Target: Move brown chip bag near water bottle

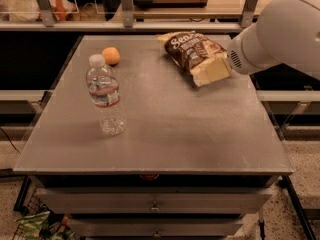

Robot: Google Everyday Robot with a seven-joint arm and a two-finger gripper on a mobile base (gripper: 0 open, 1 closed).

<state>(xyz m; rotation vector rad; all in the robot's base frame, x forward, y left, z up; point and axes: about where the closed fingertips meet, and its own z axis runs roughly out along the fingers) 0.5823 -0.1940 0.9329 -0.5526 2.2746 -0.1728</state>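
The brown chip bag point(191, 48) lies flat at the far right of the grey table point(190, 129), its white script lettering facing up. The water bottle point(105, 95) stands upright on the left half of the table, well apart from the bag. My gripper point(213, 71), cream-coloured, sits at the near right end of the bag, low over it and overlapping its edge. The white arm point(280, 34) reaches in from the right. I cannot tell whether the gripper touches the bag.
A small orange fruit point(111, 55) lies at the far left, just behind the bottle. Railing posts point(126, 6) and a counter run behind the table. Drawers point(155, 204) sit below the front edge.
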